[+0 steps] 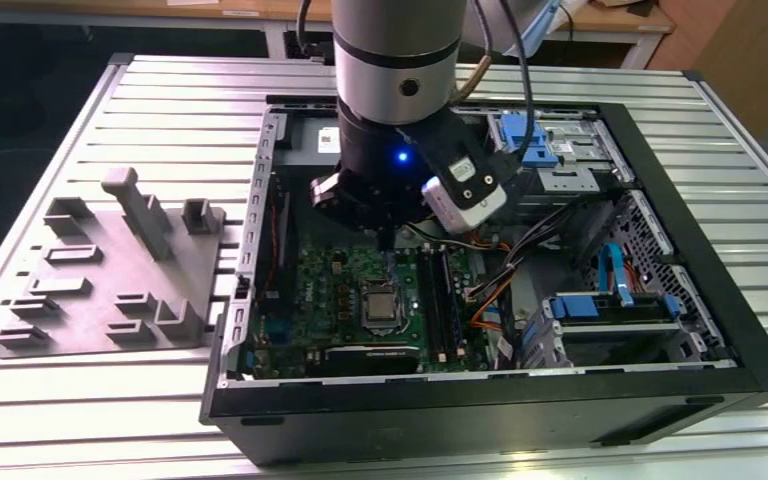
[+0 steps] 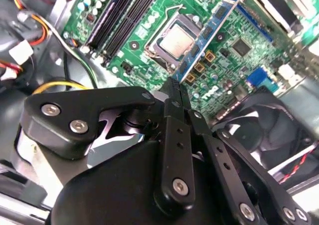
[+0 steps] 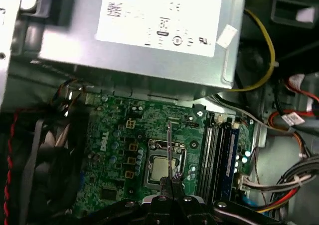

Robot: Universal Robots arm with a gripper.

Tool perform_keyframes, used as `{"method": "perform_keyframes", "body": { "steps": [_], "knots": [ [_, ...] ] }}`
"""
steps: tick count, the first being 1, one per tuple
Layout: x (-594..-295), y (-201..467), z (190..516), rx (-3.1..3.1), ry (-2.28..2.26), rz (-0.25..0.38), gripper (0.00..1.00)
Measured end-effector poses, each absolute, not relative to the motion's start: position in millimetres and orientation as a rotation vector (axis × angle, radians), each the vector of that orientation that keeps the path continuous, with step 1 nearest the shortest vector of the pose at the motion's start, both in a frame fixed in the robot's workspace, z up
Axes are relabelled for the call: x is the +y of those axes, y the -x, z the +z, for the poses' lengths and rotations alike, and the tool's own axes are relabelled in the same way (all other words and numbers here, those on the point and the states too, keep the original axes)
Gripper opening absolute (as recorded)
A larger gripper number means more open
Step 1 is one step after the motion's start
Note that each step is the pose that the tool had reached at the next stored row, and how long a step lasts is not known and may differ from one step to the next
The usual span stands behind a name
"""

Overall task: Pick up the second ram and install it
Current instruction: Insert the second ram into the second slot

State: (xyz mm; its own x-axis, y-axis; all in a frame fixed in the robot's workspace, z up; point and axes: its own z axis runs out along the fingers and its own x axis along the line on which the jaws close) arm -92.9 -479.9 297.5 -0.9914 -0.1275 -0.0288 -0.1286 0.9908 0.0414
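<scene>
Above motherboard, gripper apparently clamps second ram.

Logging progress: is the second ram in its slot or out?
Out. The gripper is shut on the second ram, which hangs above the motherboard, apart from the memory slots.

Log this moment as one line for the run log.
gripper: shut on second ram | position: over motherboard near CPU socket | ram: not yet in memory slots

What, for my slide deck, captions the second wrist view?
Gripper holds the second ram over the motherboard.
</scene>
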Motion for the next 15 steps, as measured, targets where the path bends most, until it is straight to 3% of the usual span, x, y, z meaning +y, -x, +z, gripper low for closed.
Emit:
{"method": "perform_keyframes", "body": {
  "steps": [15],
  "knots": [
    [-479.9, 92.9, 294.9, 3.112, 0.021, 0.08, 0.11]
  ]
}}
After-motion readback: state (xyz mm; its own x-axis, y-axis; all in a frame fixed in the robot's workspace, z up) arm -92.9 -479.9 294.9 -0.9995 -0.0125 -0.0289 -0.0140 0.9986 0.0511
